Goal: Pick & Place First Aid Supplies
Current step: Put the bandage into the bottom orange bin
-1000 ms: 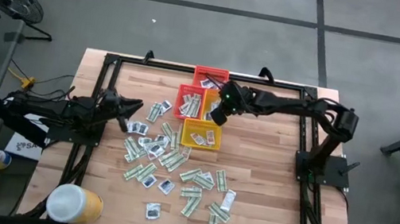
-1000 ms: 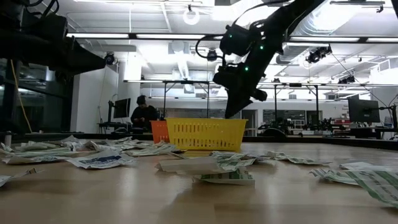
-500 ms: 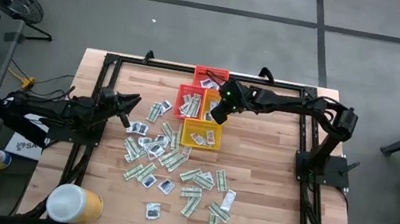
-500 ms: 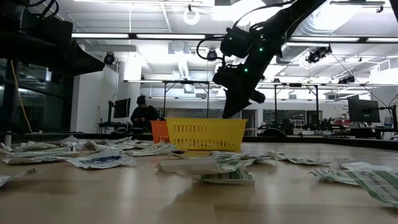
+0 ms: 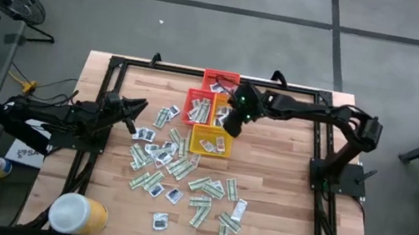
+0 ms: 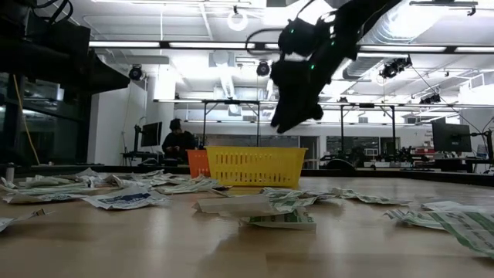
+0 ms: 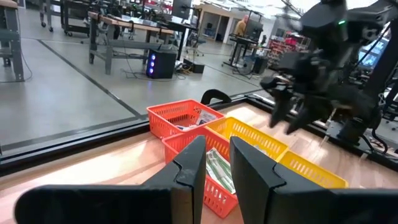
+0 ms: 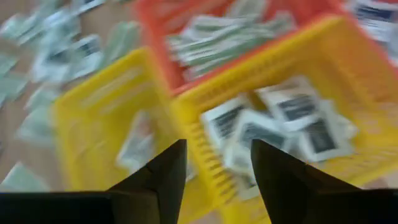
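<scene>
First aid supplies (image 5: pixel 182 182) lie scattered on the tabletop (image 5: pixel 276 179), at seven o'clock from the right hand (image 5: pixel 228 124), which hangs wide and empty above the yellow baskets (image 5: pixel 211 141).

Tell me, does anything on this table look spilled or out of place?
Yes: dozens of first aid packets lie scattered across the wooden table instead of in the baskets, and a big yellow tub stands upright at one corner.
</scene>
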Robot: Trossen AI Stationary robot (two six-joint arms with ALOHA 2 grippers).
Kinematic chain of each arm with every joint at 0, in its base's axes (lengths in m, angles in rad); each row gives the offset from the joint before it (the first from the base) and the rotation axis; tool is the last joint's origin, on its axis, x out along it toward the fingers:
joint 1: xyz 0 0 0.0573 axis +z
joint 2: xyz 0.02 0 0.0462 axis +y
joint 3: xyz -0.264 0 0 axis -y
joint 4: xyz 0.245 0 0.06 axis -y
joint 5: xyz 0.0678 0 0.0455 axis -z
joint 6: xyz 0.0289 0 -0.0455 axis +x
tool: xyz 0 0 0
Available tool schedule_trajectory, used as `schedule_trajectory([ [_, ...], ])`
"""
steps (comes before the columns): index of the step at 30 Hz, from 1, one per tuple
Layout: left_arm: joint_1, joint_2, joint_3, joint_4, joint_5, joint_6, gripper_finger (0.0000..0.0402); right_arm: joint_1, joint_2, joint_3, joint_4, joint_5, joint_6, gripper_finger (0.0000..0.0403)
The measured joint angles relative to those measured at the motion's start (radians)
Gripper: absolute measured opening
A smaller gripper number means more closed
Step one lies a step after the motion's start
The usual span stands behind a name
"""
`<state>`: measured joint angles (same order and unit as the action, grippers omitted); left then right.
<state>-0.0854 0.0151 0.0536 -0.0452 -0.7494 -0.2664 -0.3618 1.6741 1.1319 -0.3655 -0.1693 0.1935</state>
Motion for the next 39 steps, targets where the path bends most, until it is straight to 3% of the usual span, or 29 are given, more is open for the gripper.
schedule_trajectory([
  [9,0.0,0.0,0.0,0.0,0.001,0.0,0.0073,0.12,-0.101,-0.001,-0.201,0.013,-0.19,0.0166],
  [23,0.0,0.0,0.0,-0.001,0.001,0.0,0.0073,0.382,-0.11,-0.001,-0.302,0.021,-0.195,0.0154],
  [28,0.0,0.0,0.0,-0.001,0.001,0.0,0.0073,0.466,-0.11,-0.062,-0.253,0.064,-0.163,0.0154],
  [39,0.0,0.0,0.0,-0.001,0.001,0.0,0.0073,0.564,-0.11,-0.277,0.028,0.162,-0.096,0.018],
])
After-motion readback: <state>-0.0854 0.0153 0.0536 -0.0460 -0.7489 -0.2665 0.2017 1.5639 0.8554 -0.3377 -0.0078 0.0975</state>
